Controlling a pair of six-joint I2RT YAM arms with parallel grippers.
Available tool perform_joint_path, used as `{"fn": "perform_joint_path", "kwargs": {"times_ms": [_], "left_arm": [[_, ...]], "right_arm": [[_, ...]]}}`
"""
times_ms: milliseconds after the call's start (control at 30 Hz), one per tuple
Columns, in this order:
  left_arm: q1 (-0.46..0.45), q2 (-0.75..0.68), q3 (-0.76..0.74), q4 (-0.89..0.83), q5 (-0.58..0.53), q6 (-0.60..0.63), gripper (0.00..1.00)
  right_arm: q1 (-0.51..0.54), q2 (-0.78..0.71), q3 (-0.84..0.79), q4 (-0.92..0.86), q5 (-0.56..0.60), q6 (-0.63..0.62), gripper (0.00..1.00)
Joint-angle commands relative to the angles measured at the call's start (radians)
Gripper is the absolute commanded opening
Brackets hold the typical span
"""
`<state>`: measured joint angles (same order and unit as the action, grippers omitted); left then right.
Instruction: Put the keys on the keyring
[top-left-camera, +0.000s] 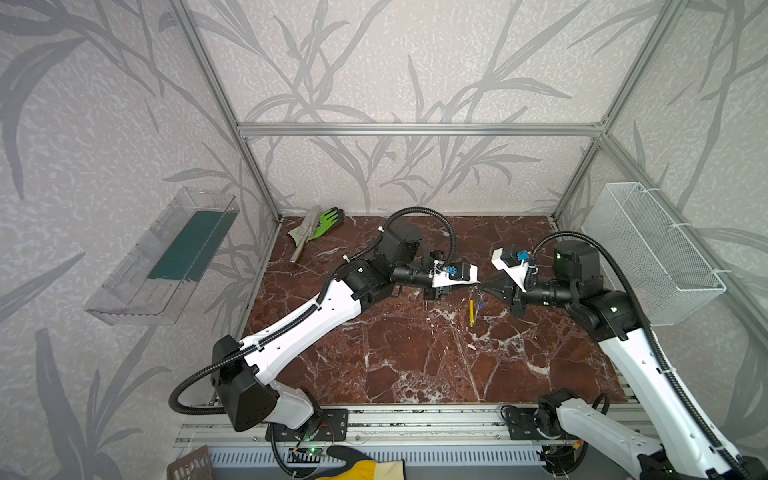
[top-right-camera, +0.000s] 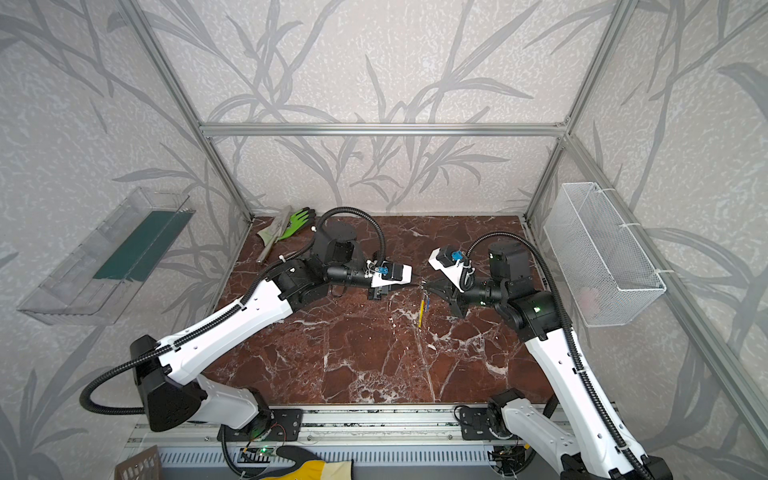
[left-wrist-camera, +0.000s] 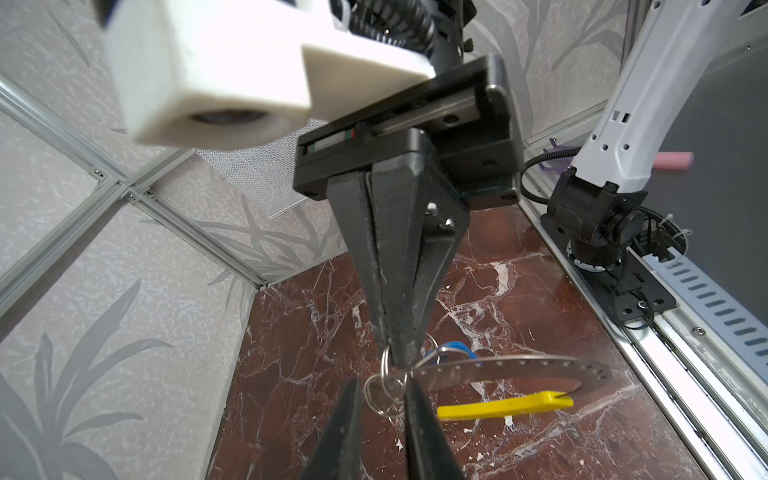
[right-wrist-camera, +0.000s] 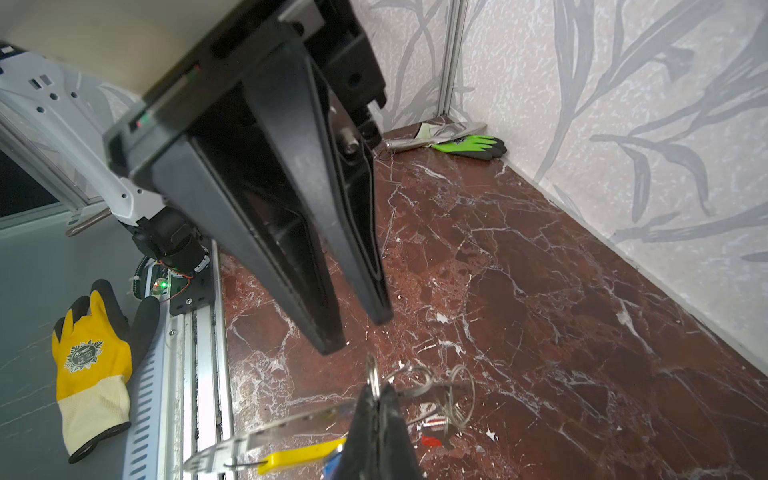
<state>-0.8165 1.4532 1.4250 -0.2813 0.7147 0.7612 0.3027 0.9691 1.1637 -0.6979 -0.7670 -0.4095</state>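
Note:
Above the marble table hangs a bunch, seen edge-on in both top views. It holds the keyring, a grey perforated strip with a yellow piece, and several small wire rings. The keys show as a blue head and a red head in the same bunch. My right gripper is shut on one small wire ring at the top. My left gripper faces it tip to tip, open, its fingers either side of the rings without pinching them.
A green glove and a trowel lie in the back left corner. A white mesh basket hangs on the right wall and a clear tray on the left wall. A yellow glove lies below the front rail.

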Motion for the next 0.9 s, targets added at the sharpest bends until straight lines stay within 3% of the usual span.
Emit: {"fn": "perform_joint_path", "kwargs": {"times_ms": [0,333,567,700,767,867], "left_arm": [[-0.013,0.021,0.032,-0.072,-0.022,0.069,0.22],[-0.030,0.044,0.047,-0.074,-0.039,0.068,0.21],[-0.033,0.040,0.045,-0.062,-0.028,0.056,0.13],[-0.033,0.043,0.040,-0.047,-0.017,0.042,0.00],[-0.032,0.037,0.020,-0.008,-0.020,0.018,0.00],[-0.022,0.021,-0.017,0.072,-0.014,-0.040,0.00]], "right_arm": [[0.009,0.002,0.031,-0.041,-0.003,-0.015,0.00],[0.029,0.003,0.027,-0.041,-0.011,-0.009,0.00],[0.039,0.002,0.024,-0.034,-0.005,-0.014,0.00],[0.046,-0.001,0.018,-0.015,0.007,-0.011,0.00],[0.046,-0.014,0.005,0.011,0.049,0.000,0.17],[0.046,-0.061,-0.029,0.057,0.124,0.002,0.28]]}}
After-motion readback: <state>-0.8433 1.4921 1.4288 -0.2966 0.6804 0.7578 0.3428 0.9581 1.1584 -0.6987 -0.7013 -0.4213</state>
